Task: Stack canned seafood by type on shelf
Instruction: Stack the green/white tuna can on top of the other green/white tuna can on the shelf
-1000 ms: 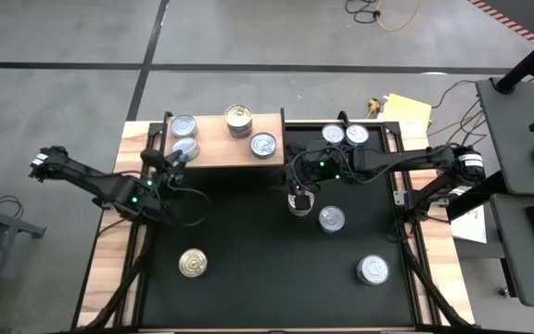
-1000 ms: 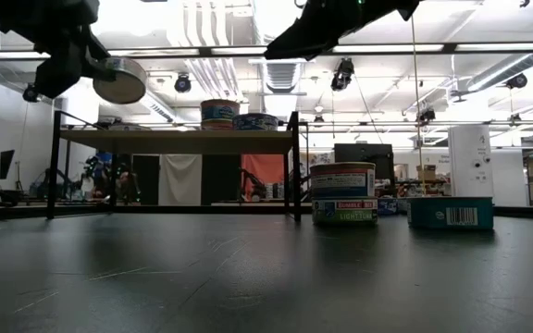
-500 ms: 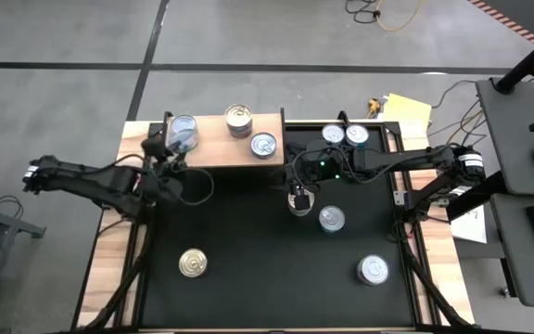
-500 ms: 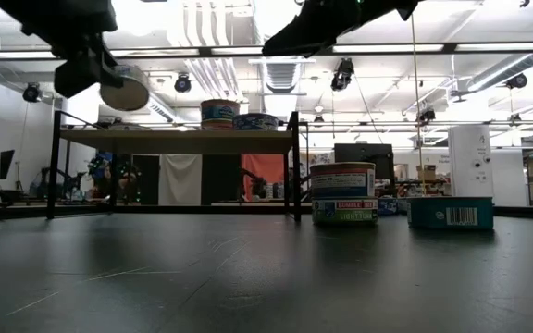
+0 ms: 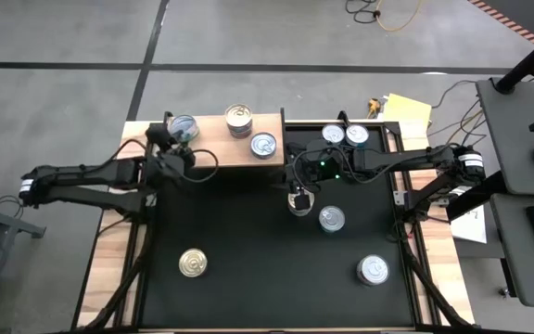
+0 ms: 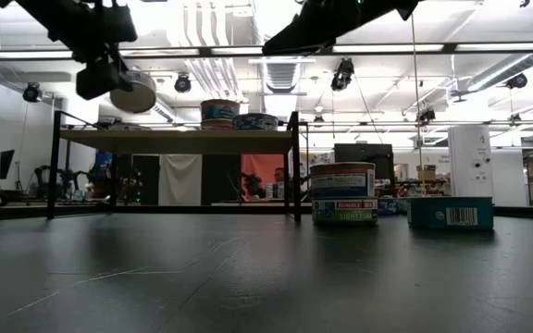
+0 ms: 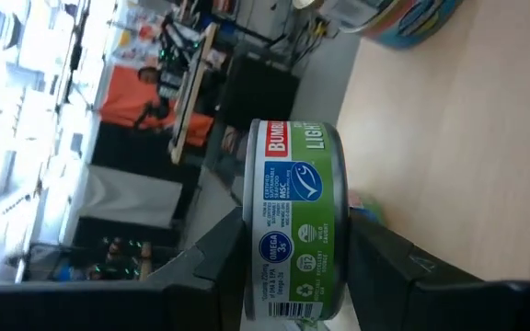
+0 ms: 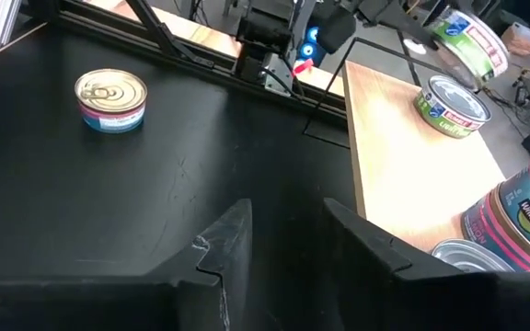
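Note:
My left gripper (image 5: 176,132) is shut on a silver-topped, green-and-white-labelled can (image 7: 293,211) over the left end of the wooden shelf (image 5: 216,148). A like can (image 8: 449,104) stands on the shelf right below it. Farther right on the shelf stand a gold-topped stack (image 5: 239,119) and a silver-topped can (image 5: 263,144). My right gripper (image 5: 299,199) hangs open and empty over the black table, just off the shelf's near right corner. My left gripper pinches the can between its two fingers (image 7: 219,253), one on each flat face near the rim (image 7: 251,267). The fingers come roughly level from the table's left side. The can (image 6: 135,92) is lifted clear and tilted above the shelf top.
Loose cans stand on the black table: two silver-topped ones (image 5: 344,134) by the far edge, one (image 5: 332,219) beside my right gripper, one (image 5: 373,270) near the right front, and a gold-topped one (image 5: 193,263) near the left front. Black posts frame the shelf.
My left gripper has carried the can toward the table's far edge, from over the front of the shelf's left end to farther back over that end, above the can standing there. The held can has stayed tilted. The right arm has kept still.

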Robot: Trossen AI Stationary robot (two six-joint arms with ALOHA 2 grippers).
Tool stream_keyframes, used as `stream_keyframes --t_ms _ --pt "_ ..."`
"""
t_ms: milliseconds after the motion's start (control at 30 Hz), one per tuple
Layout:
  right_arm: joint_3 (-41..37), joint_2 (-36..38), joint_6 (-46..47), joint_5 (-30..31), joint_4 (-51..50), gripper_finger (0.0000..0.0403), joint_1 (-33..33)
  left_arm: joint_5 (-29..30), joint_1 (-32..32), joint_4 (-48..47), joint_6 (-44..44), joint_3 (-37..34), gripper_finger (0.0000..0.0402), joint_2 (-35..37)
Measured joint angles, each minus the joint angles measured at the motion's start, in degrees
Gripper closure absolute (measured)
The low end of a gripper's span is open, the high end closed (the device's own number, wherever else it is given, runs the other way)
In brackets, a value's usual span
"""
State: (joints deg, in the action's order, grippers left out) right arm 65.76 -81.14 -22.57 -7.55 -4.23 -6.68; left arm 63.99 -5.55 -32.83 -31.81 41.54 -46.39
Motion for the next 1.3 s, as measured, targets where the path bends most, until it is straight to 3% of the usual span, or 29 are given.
stream_keyframes --t_ms 100,233,333,467,533,667,833,1033,1133,1300 --pt "0.0 0.0 0.0 0.0 0.0 0.0288 0.0 0.0 -2.1 1.3 -6.1 0.0 0.0277 0.0" --pt "0.0 0.0 -0.3 0.0 -0.1 0.0294 0.0 -3.2 -3.4 1.1 -7.6 0.0 0.0277 1.1" --pt "0.0 0.0 -2.9 0.0 0.2 0.0296 0.0 -11.3 -3.2 1.5 -9.0 0.0 0.0277 2.8" --pt "0.0 -0.2 -5.4 0.0 3.1 0.0289 0.0 -26.7 -2.7 5.2 -14.0 0.0 0.0277 5.7" --pt "0.0 -0.3 -6.0 0.0 4.5 0.0284 0.0 -26.7 -2.7 7.5 -17.3 0.0 0.0277 7.3" --pt "0.0 -0.8 -7.0 0.0 8.7 0.0267 0.0 -20.6 -2.9 9.4 -23.1 0.0 0.0277 10.4" --pt "2.7 -2.8 -9.5 2.1 15.5 0.0229 0.0 -34.4 -2.8 9.6 -27.8 0.0 0.0277 13.8" --pt "8.3 -7.8 -14.0 6.2 15.2 0.0185 0.4 -36.3 -2.7 10.0 -27.0 0.0 0.0277 17.2" --pt "10.6 -10.3 -16.4 6.6 14.3 0.0175 1.4 -40.6 -2.6 9.7 -25.7 0.0 0.0277 18.2" --pt "14.2 -13.2 -20.5 13.3 14.2 0.017 3.2 -40.4 -2.6 9.5 -27.6 0.0 0.0277 19.5"
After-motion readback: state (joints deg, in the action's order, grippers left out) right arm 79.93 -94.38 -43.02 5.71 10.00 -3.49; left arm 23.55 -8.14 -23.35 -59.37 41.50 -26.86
